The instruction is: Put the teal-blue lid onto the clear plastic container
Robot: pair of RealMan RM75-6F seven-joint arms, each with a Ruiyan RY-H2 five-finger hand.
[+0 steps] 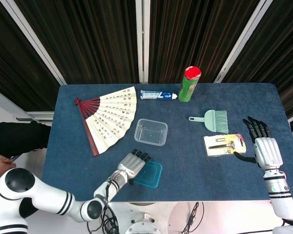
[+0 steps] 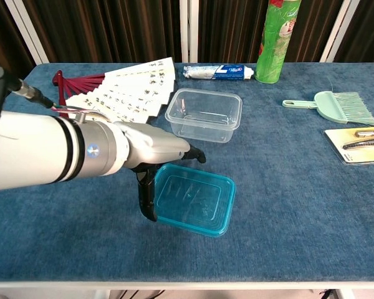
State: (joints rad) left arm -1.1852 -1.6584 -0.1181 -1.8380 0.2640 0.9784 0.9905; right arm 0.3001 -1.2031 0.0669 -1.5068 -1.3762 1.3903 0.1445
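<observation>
Left hand (image 2: pixel 153 152) over the flat teal-blue plastic lid's (image 2: pixel 196 200) near-left edge, fingers spread, thumb beside the rim; grip can't be confirmed. Clear rectangular plastic container (image 2: pixel 204 115) sits just behind the lid. Right hand (image 1: pixel 263 146) open, empty, far right of it.

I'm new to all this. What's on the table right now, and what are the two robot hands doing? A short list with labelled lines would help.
Lid: teal-blue lid lies flat on the blue table, near the front edge
Container: clear plastic container stands open and empty, behind the lid
Left hand: left hand reaches over the lid's left edge, thumb down beside it; not lifting it
Right hand: right hand is open at the table's right edge, holding nothing
Other items: paper fan, green can, tube, small brush, packaged tool
</observation>
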